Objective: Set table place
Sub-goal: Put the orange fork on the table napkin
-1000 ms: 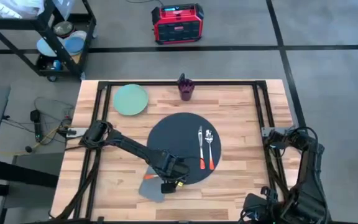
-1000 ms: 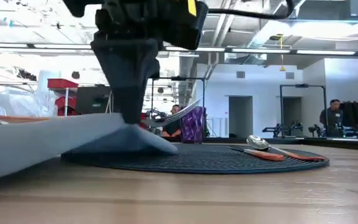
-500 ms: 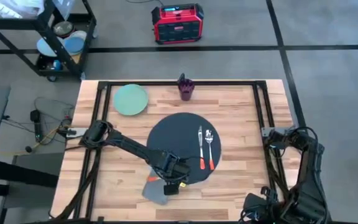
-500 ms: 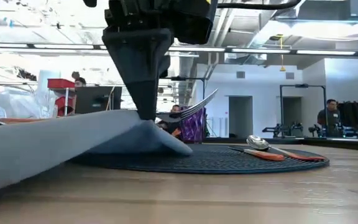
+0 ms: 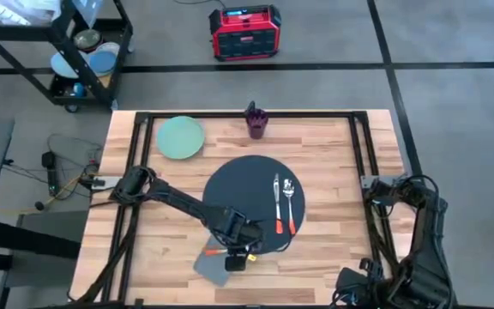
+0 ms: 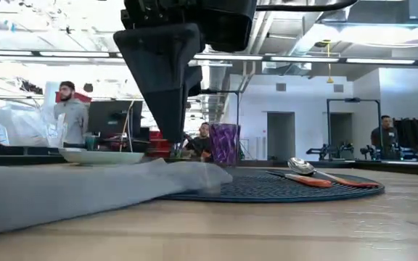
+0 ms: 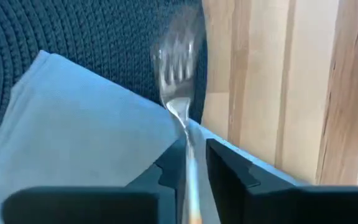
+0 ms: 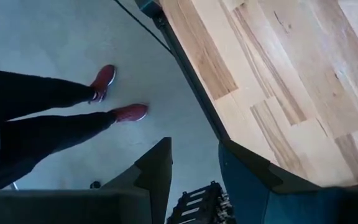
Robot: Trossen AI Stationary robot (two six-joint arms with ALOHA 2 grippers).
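Place mat [image 5: 249,199] carries one knife [image 5: 276,206], one spoon [image 5: 289,204], one napkin [image 5: 217,262] corner.

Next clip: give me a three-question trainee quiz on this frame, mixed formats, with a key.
1. True or false: the left gripper is shut on the fork.
2. Where do the knife and spoon lie? A) on the place B) on the plate C) on the napkin
3. Fill in: the right gripper hangs past the table edge, fingers ____.

Key: 1 false; 2 A; 3 open.
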